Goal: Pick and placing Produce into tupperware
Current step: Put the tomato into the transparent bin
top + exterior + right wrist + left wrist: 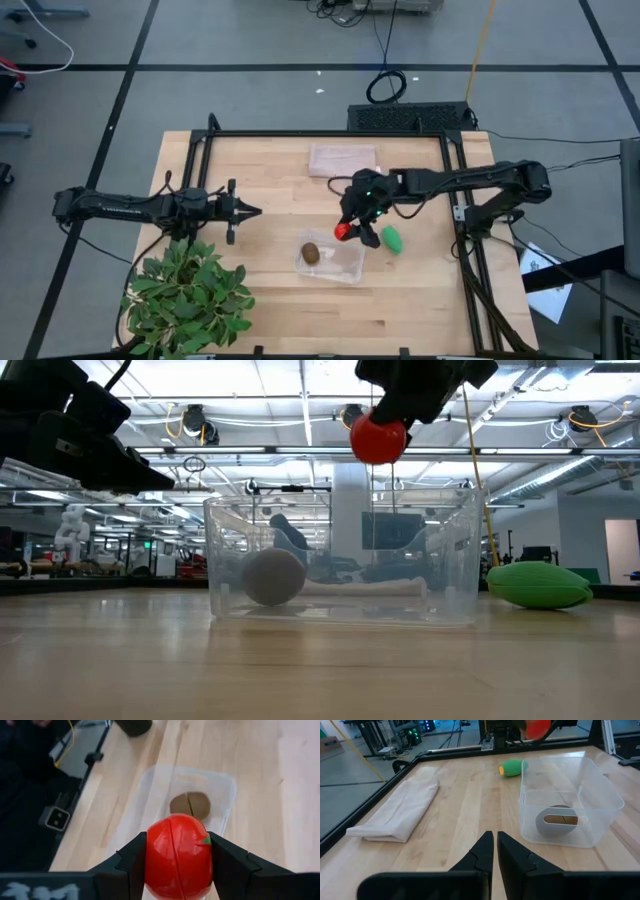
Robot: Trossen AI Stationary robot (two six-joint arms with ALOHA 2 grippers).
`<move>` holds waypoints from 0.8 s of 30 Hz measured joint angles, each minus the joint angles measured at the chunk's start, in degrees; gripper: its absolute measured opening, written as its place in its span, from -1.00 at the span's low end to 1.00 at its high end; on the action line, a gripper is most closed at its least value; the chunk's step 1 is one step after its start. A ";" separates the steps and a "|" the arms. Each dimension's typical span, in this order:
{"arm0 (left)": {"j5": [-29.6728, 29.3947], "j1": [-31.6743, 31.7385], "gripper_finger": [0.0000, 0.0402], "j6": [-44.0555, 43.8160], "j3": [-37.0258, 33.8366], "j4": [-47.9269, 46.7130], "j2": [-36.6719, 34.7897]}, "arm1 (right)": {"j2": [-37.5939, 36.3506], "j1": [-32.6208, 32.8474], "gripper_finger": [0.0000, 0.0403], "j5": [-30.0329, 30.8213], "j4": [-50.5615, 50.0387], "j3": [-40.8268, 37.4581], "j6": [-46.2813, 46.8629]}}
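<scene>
My right gripper (345, 231) is shut on the red tomato (177, 856) and hangs above the clear tupperware's (343, 268) far right corner. In the low view the tomato (378, 438) is well above the tupperware's rim (340, 495). The brown kiwi (312, 252) rests on the tupperware's floor near its left end. The green oval (393, 240) lies on the table to the right of the tupperware. My left gripper (495, 842) is shut and empty, held over the table's left part, pointing toward the tupperware. My right gripper pinches the red tomato between its two fingers (131, 860), one on each side of its round body (155, 857). The fingers come from above, slanting down. The tomato is lifted clear, above the tupperware's rim.
A folded pinkish-beige cloth (343, 158) lies at the table's far edge. A leafy potted plant (190, 295) stands at the near left corner. Black frame rails (320, 134) border the table. Bare wood lies between my left gripper and the tupperware.
</scene>
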 joint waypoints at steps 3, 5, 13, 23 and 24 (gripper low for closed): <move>0.00 0.00 -0.86 0.00 0.00 0.00 0.01 | 2.59 0.67 -0.17 0.02 -2.22 1.33 -1.16; 0.00 -0.02 -0.86 -0.02 0.00 0.00 0.02 | 4.37 1.06 -0.17 0.13 -3.34 2.10 -2.00; 0.00 -0.02 -0.86 0.03 0.00 -0.02 0.01 | 9.49 1.79 -0.17 0.33 -4.26 4.02 -4.87; -0.02 0.00 -0.86 0.74 0.00 -0.04 0.02 | 15.30 3.73 -0.17 2.90 -7.19 6.99 -11.66; -0.02 0.00 -0.86 0.92 0.00 -0.06 0.00 | 15.72 4.11 -0.17 4.38 -7.47 7.34 -12.69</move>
